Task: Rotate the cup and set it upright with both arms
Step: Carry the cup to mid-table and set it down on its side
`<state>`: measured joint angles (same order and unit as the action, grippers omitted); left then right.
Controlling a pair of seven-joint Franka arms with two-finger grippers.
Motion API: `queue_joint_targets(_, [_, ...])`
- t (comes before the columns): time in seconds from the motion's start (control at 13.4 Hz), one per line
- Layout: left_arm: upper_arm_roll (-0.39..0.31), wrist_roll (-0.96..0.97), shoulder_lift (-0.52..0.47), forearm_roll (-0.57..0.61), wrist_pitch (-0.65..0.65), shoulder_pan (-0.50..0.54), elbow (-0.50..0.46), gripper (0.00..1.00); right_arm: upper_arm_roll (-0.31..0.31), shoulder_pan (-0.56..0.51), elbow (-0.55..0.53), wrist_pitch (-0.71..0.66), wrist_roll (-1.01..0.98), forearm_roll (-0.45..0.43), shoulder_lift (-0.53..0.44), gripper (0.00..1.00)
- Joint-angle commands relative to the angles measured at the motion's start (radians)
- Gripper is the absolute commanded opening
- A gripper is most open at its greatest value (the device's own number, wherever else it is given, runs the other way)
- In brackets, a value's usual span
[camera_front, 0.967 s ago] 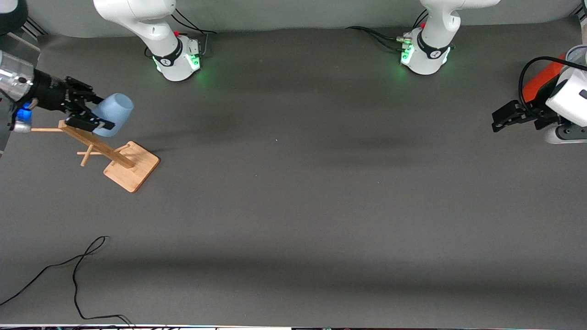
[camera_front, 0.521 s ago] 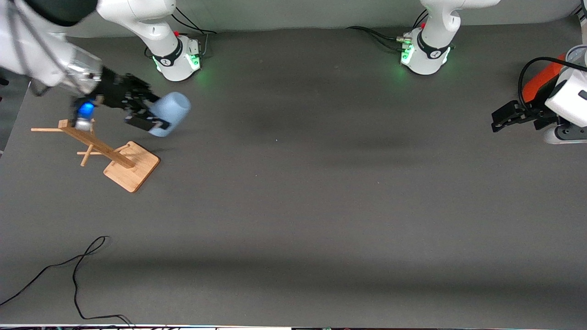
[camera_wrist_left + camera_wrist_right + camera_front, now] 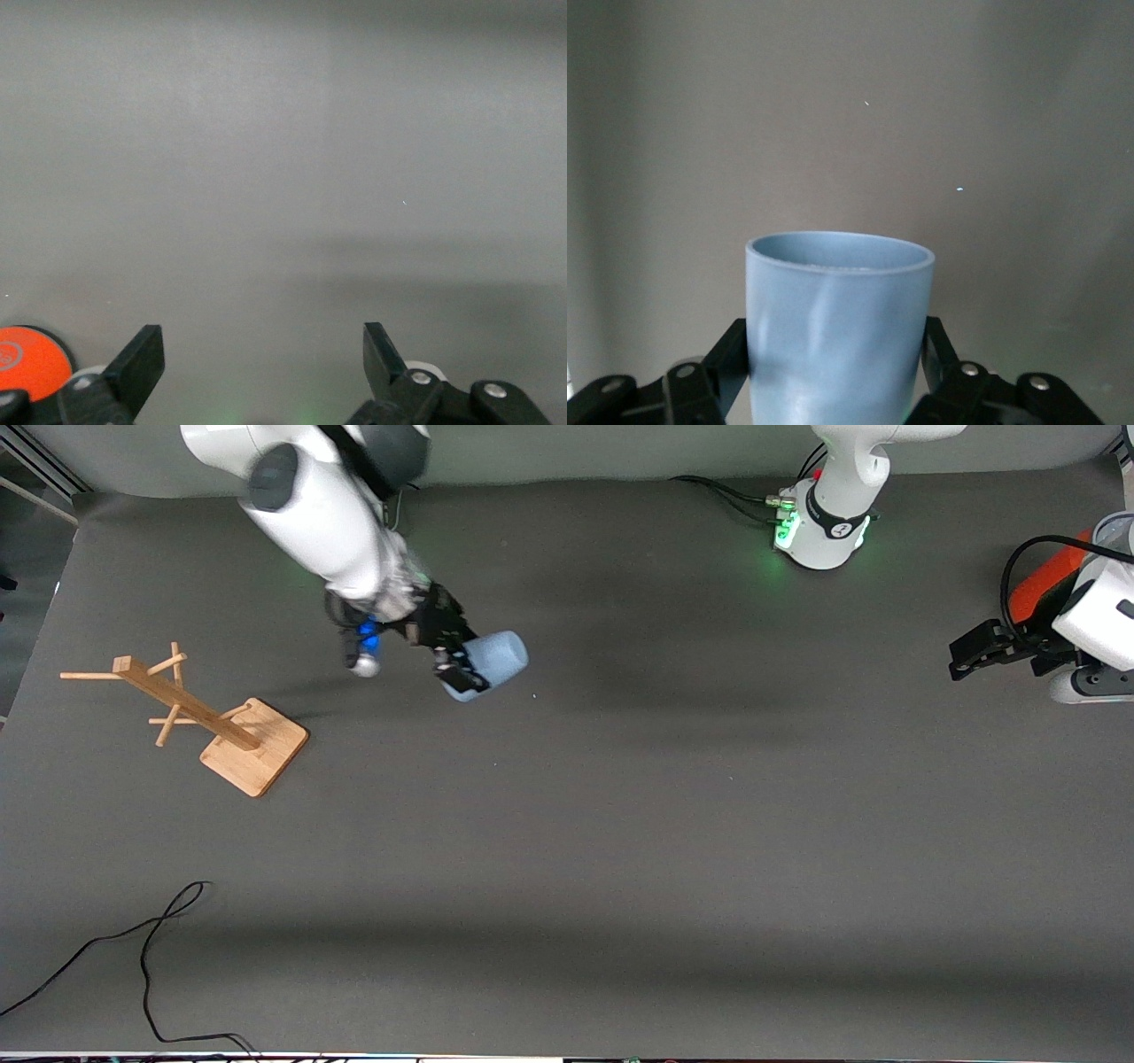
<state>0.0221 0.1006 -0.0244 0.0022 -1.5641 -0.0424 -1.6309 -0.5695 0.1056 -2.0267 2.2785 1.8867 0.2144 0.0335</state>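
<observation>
**Cup clamped in right gripper, carried above the worktop**

The small light-blue plastic tumbler [image 3: 493, 662], called the cup below, is off the dark grey worktop [image 3: 620, 850], lying roughly on its side in the air. The black two-finger right gripper [image 3: 459, 664] is clamped on it. In the front view the cup projects from the gripper toward about 3 o'clock. In the right wrist view the cup [image 3: 837, 328] sits squarely between the two black fingers [image 3: 943, 354], one pressing each side of its wall, with its round end pointing away from the wrist. The cup is over the worktop's middle band, toward the right arm's end.

The wooden peg stand with a flat square base [image 3: 208, 717] sits on the worktop toward the right arm's end, at about 8 o'clock from the cup and well apart from it.

The black left gripper [image 3: 979, 651] waits at the left arm's end of the worktop, jaws apart and holding nothing; the left wrist view shows its two fingers [image 3: 142, 359] spread wide over bare worktop. An orange-red part of the left arm sits just beside that gripper. A thin black cable [image 3: 146, 957] trails across the worktop's near corner.
</observation>
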Motion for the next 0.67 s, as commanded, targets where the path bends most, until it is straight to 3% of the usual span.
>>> queue_joint_targets(0.0, [-0.007, 0.014, -0.015, -0.004, 0.007, -0.007, -0.012, 1.0, -0.036, 0.071, 0.08, 0.076, 0.312, -0.288, 0.204, 0.55])
queue_joint_targets(0.22, [-0.005, 0.017, -0.012, -0.005, 0.012, -0.007, -0.012, 1.0, -0.064, 0.126, 0.137, 0.082, 0.558, -0.519, 0.385, 0.55])
queue_joint_targets(0.37, [-0.007, 0.021, -0.011, 0.001, 0.013, -0.01, -0.012, 1.0, -0.064, 0.149, 0.166, 0.081, 0.655, -0.593, 0.472, 0.55])
queue_joint_targets(0.6, [-0.005, 0.017, -0.006, 0.007, 0.015, -0.008, -0.01, 1.0, -0.063, 0.203, 0.187, 0.081, 0.718, -0.636, 0.575, 0.55])
